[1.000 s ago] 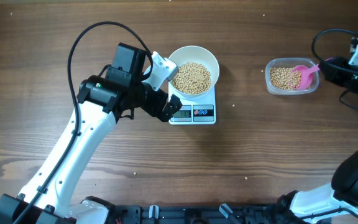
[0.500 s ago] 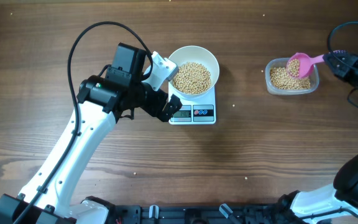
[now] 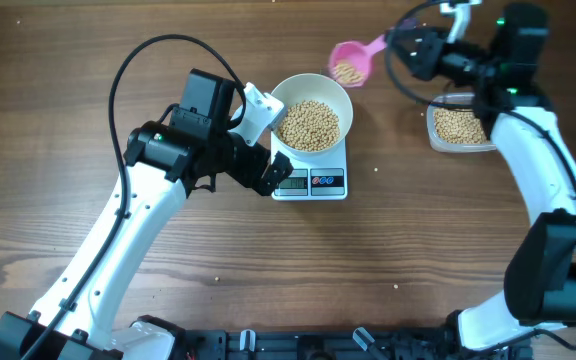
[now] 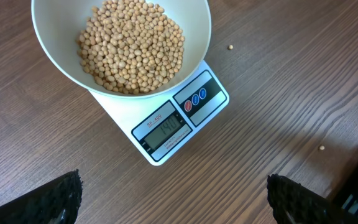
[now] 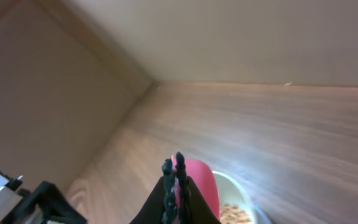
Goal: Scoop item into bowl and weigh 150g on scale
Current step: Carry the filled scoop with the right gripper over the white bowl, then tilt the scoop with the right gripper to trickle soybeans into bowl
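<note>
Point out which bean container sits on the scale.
The round white bowl, resting on the white scale. The clear tub sits on the table to the right, and the pink scoop is held in the air by the right gripper.

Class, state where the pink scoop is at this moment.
Overhead view: the pink scoop is held by the right claw, just up and right of the white bowl, left of the clear tub.

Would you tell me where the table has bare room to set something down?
The wood between the scale and the tub is bare save a stray bean; so is the wide strip in front of the scale. Crowded left of the bowl, by the left arm.
</note>
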